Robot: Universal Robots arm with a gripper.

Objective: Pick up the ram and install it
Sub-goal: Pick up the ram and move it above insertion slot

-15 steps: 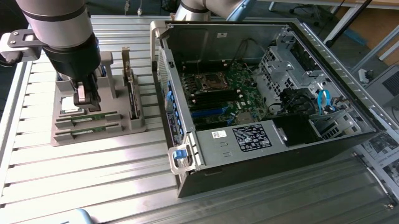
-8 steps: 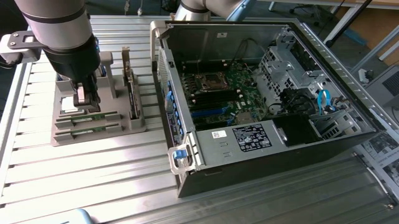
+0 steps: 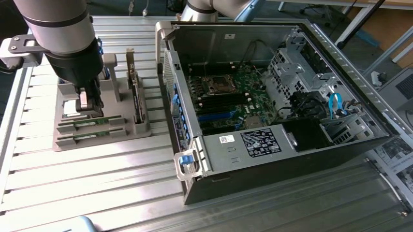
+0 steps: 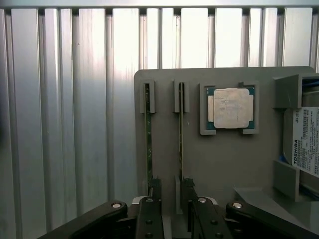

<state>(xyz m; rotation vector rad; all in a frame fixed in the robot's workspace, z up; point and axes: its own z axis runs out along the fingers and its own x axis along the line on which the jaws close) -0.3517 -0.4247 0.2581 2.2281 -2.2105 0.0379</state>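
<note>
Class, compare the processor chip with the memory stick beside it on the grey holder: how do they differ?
The memory stick is long and thin; the processor chip is square and silver-topped. The stick stands on edge in slots; the chip lies flat in a recess. Both sit in the grey holder.

The pale grey tubular arm [image 3: 55,21] ends in a black wrist section with a grey bracket [image 3: 19,48], perhaps a camera mount; the gripper [image 4: 172,185] has black linkages and silver screws
</note>
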